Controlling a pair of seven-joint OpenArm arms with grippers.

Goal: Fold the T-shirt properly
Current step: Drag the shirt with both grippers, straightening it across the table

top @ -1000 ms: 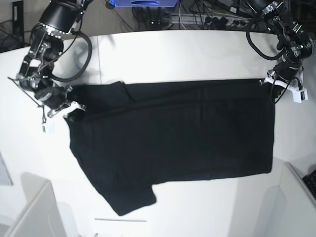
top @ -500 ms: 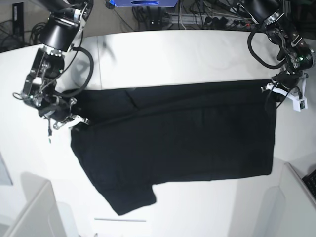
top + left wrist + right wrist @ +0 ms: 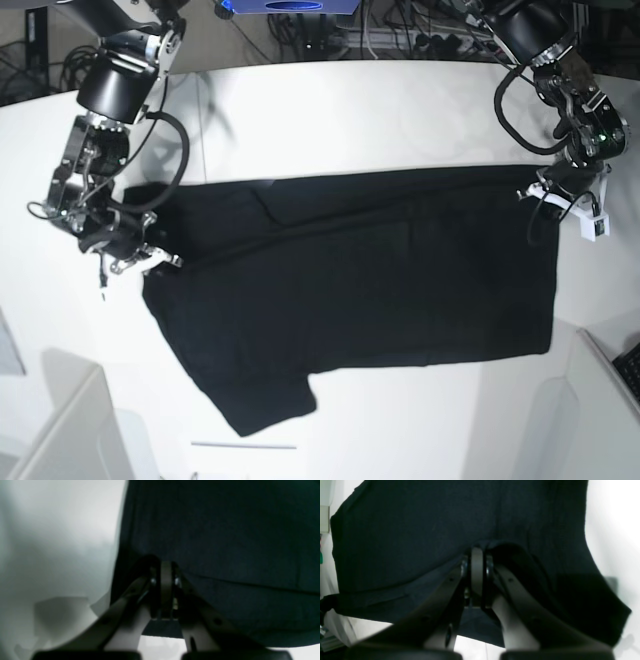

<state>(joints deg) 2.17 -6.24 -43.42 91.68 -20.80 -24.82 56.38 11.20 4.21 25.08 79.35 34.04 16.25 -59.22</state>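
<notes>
A: Position of the large black short-sleeved cloth T-shirt (image 3: 360, 290)?

B: Spread plain side up across the middle of the white round-edged table (image 3: 330, 110). Long axis runs side to side in the base view. One sleeve sticks out toward the near edge, lower left of the cloth. A fold line runs along the far portion, where a strip of cloth is raised and pulled toward the near side.

A: Left gripper (image 3: 545, 192)?

B: Base view, right side, at the far right corner of the shirt. Wrist view: its pale jaws are pressed together with a pinch of black fabric (image 3: 225, 530) clamped between them. Cloth drapes away from the tips, white table to the left of it.

A: Right gripper (image 3: 150, 258)?

B: Base view, left side, at the far left edge of the shirt near the shoulder. Wrist view shows the same picture: jaws brought tight together, a ridge of dark cloth (image 3: 420, 530) bunched up and caught at the tips. Fabric hangs over both fingers and spreads beyond.

A: Either one open at all?

B: No gap visible in either. Both closed on cloth.

A: Anything else touching the shirt?

B: Only the table beneath it. Near right corner of the shirt stops short of a grey partition edge (image 3: 600, 370). Cables and a blue object lie beyond the far table edge, well apart from the shirt.
</notes>
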